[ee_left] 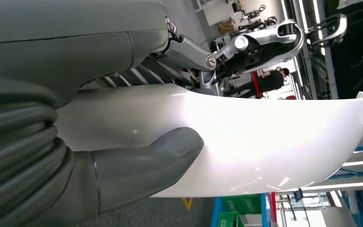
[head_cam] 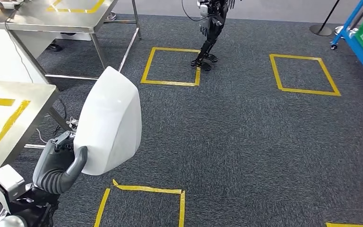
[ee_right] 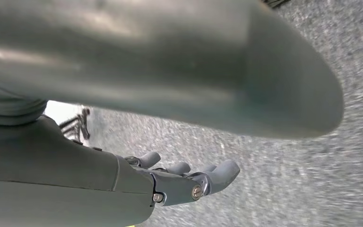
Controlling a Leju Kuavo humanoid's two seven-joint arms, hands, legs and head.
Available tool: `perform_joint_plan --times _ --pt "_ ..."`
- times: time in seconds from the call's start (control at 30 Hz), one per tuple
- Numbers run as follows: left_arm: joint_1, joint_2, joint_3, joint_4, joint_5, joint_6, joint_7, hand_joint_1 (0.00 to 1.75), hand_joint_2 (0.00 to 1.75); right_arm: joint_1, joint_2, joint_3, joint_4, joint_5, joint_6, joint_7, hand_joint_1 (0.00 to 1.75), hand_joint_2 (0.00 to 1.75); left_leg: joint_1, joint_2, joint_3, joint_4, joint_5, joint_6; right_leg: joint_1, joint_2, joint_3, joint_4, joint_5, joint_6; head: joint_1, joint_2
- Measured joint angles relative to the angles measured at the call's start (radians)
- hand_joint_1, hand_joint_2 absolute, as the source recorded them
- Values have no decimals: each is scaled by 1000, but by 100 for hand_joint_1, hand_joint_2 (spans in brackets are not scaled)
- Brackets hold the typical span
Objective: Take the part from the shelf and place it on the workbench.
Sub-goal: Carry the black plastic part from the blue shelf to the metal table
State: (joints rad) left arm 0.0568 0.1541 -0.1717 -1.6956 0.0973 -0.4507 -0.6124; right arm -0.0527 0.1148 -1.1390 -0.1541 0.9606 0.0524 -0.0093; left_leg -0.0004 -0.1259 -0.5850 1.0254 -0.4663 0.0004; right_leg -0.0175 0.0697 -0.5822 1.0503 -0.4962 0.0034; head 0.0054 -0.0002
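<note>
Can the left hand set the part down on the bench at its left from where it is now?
Probably yes. The left hand grips the white part beside the steel bench, and nothing stands between them. The bench top near it looks bare apart from yellow tape and a grey part.

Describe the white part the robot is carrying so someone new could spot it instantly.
Start at the steel workbench on the left; just beside it the left hand holds a large glossy white curved plastic shell above the grey carpet. Nothing near it is as white or as smooth.
</note>
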Motion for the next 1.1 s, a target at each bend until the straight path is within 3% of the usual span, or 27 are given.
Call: perform_joint_plan --times 0.03,0.1,0.17,0.23,0.3,0.33,0.37,0.4,0.47,0.53,0.6,0.63,0.7,0.77,0.8,0.83,0.87,0.9,0.97,1.03,1.1 --pt "2 0 1 -4 -1 0 1 175 175 0 -1 0 0 1 0 0 0 0 2 -11 -3 -1 1 -7 2 4 3 -8 -3 -2 0 0" --pt "9 1 6 -12 -2 1 2 175 175 -3 -2 1 0 2 1 0 0 0 3 -28 -10 -4 5 -20 1 -19 9 -17 1 -10 1 0" --pt "12 3 12 -19 -1 1 3 175 175 -4 -3 1 0 2 2 0 0 0 -1 15 -27 25 -14 -28 -2 -44 18 -29 6 -23 -2 0" --pt "11 4 15 -23 -1 1 3 175 175 -2 -3 1 0 2 2 0 0 0 -2 88 -80 136 -73 -34 -2 -72 22 -34 6 -32 -7 0" --pt "13 4 15 -23 -1 1 4 175 175 1 -3 1 0 2 2 0 0 0 3 116 -144 261 -121 -40 0 -102 23 -34 3 -33 -8 0" --pt "14 4 15 -23 -1 2 4 175 175 1 -3 1 0 2 2 0 0 0 5 119 -155 282 -119 -42 0 -116 24 -34 2 -32 -8 0" --pt "15 4 15 -23 -1 3 5 175 175 0 -3 1 0 3 2 0 0 0 8 123 -144 260 -98 -44 0 -130 26 -34 0 -31 -8 0" --pt "17 5 16 -25 0 5 5 175 175 0 -3 1 0 5 3 0 0 0 9 133 -112 202 -65 -45 -1 -143 30 -34 -3 -28 -8 0" --pt "25 4 21 -31 3 13 5 175 175 -1 -4 1 0 9 4 0 0 0 9 179 -35 59 -12 -41 2 -165 40 -31 -12 -18 -8 0" --pt "34 4 25 -40 4 19 5 175 175 -1 -6 1 0 12 4 0 0 0 4 204 -3 -1 0 -28 6 -183 47 -30 -19 -5 -7 0" --pt "42 4 28 -49 4 19 6 175 175 -4 -6 2 0 12 4 1 0 0 0 180 -4 -1 2 -13 5 -204 54 -32 -22 7 -5 0" --pt "45 3 29 -53 3 19 7 175 175 -6 -6 2 0 11 4 2 0 0 1 168 -3 -3 4 -6 3 -199 55 -27 -29 13 -4 0" --pt "42 -1 29 -59 -1 17 10 175 175 -7 -4 2 0 7 3 4 0 0 4 142 0 -9 8 7 -2 -152 32 34 -68 21 -2 0" --pt "36 -6 29 -57 -5 14 13 175 175 -4 -3 2 0 3 0 7 0 0 4 116 -2 -10 10 14 -2 -93 -34 169 -129 22 1 0" --pt "35 -8 29 -54 -6 12 14 175 175 -2 -3 2 0 1 -1 9 0 0 3 101 -3 -9 11 15 0 -81 -68 230 -148 21 2 0" --pt "34 -9 29 -51 -7 10 14 175 175 0 -3 2 0 0 -1 10 0 0 2 86 -3 -8 11 16 2 -75 -90 261 -147 19 2 0" --pt "34 -9 30 -48 -7 7 13 175 175 0 -3 2 0 0 -1 9 0 0 0 71 -3 -7 11 16 4 -71 -93 251 -125 14 2 0" --pt "33 -9 30 -46 -7 4 12 175 175 0 -2 2 0 -1 -1 8 0 0 -1 56 -2 -5 10 16 5 -64 -76 201 -88 9 2 0" --pt "32 -8 30 -43 -7 0 8 175 175 0 -3 2 0 -1 0 5 0 0 -2 30 -4 -1 10 12 6 -23 -21 60 -16 -1 1 0" --pt "34 -6 31 -41 -7 -1 3 175 175 0 -3 2 0 0 1 3 0 0 -1 7 -10 1 11 2 8 5 8 -13 5 -5 1 0" --pt "39 -2 34 -39 -7 -1 0 175 175 -1 -2 2 0 2 2 2 0 0 1 -16 -16 -5 15 -13 9 -10 13 -22 5 -9 1 0"
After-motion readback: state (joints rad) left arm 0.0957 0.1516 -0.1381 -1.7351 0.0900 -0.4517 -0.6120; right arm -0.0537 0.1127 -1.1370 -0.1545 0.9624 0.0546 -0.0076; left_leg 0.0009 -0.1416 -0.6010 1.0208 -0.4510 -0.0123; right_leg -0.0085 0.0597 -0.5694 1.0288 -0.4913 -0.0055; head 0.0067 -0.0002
